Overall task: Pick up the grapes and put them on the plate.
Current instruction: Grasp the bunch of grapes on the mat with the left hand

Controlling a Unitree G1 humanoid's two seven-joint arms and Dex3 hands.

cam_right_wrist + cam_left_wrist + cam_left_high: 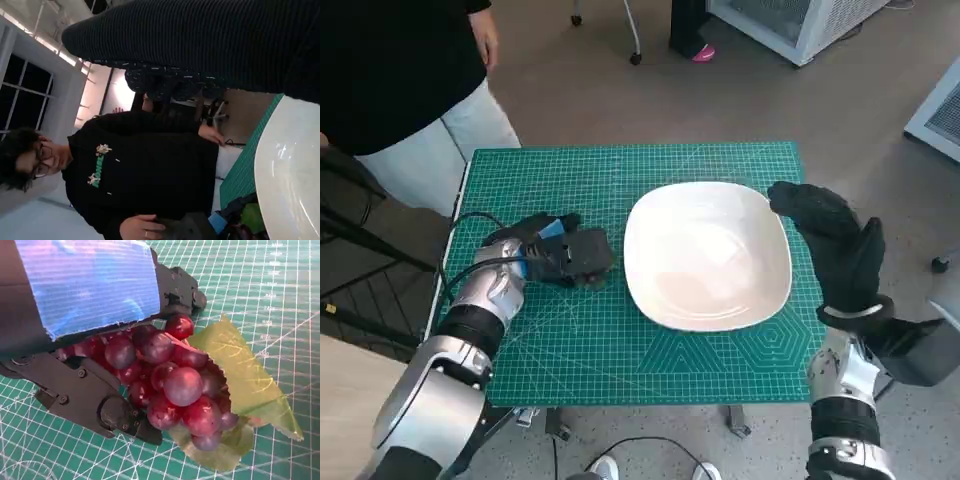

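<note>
— Where, the bunch of red grapes (172, 385)?
— Down on the green cutting mat (620, 200), left of the white plate (708, 255), well apart from its rim. Wrapped by the left hand (555, 250): black fingers (95, 400) curled along one side, blue-taped back over the other. Gripped, apparently, though whether lifted clear of the mat cannot be told.
— Direction of carry?
— Toward the robot's right, across a strip of bare mat to the plate. Left hand far nearer; long axis of the bunch running out from the palm, leaf (240, 375) leading.
— And the right hand (835, 245)?
— Gloved, hovering at the plate's far right edge, holding nothing; fingers loosely extended, seemingly open.
— Anything hidden?
— Grapes nearly invisible from the head camera, buried under the hand. Stem not seen. Right wrist camera mostly filled by glove and a standing person (135, 170) in black.
</note>
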